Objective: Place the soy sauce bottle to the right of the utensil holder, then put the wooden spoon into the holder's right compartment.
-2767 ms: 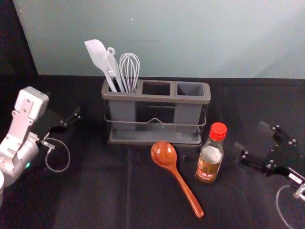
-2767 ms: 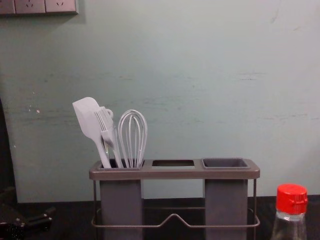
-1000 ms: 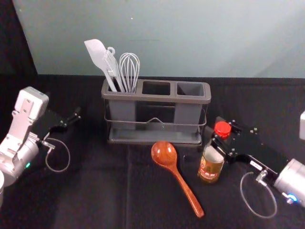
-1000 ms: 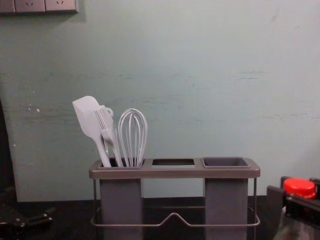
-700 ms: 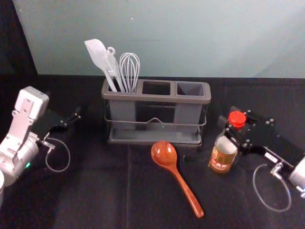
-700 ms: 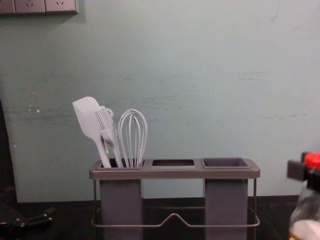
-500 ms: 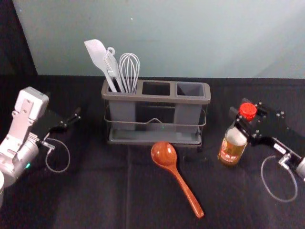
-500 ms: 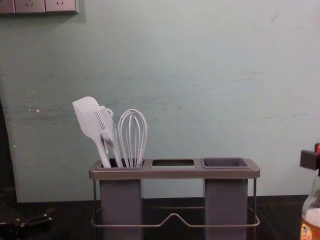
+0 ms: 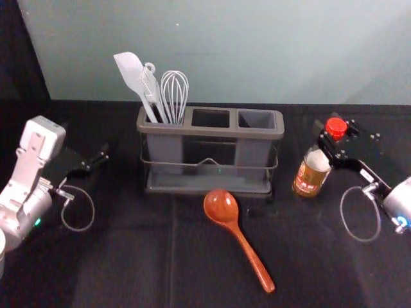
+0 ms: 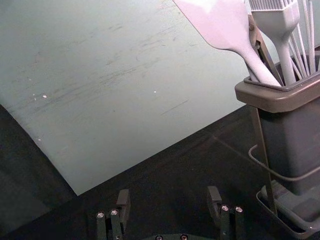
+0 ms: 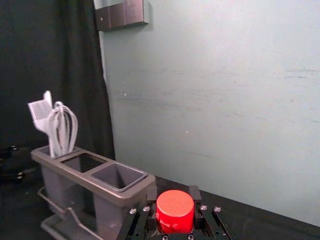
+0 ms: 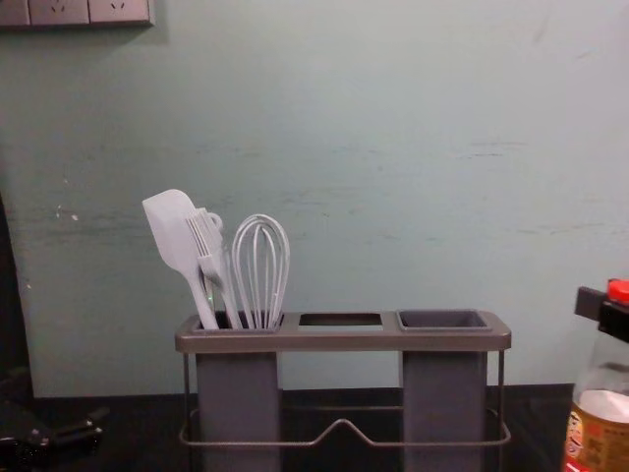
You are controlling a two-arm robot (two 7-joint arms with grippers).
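Right of the utensil holder [image 9: 212, 132]: your soy sauce bottle [image 9: 312, 174], leaning, its red cap [image 9: 336, 126] toward the table's right back corner; you cannot tell from these views whether its base touches the table [image 9: 115, 263].
Right gripper [image 9: 331, 133]: clasped on the bottle at the cap end, toward the table's right edge; your right wrist view has the cap between the fingers.
Wooden spoon [image 9: 222, 206]: lying in front of the holder, bowl near its base, handle slanting toward the table's right front corner.
Holder: upright near the table's back edge, with spatula [image 9: 130, 72], brush [image 9: 151, 90] and whisk [image 9: 174, 93] in its left compartment.
Left gripper [image 9: 90, 142]: parked toward the table's left edge, its fingers spread well apart in your left wrist view.
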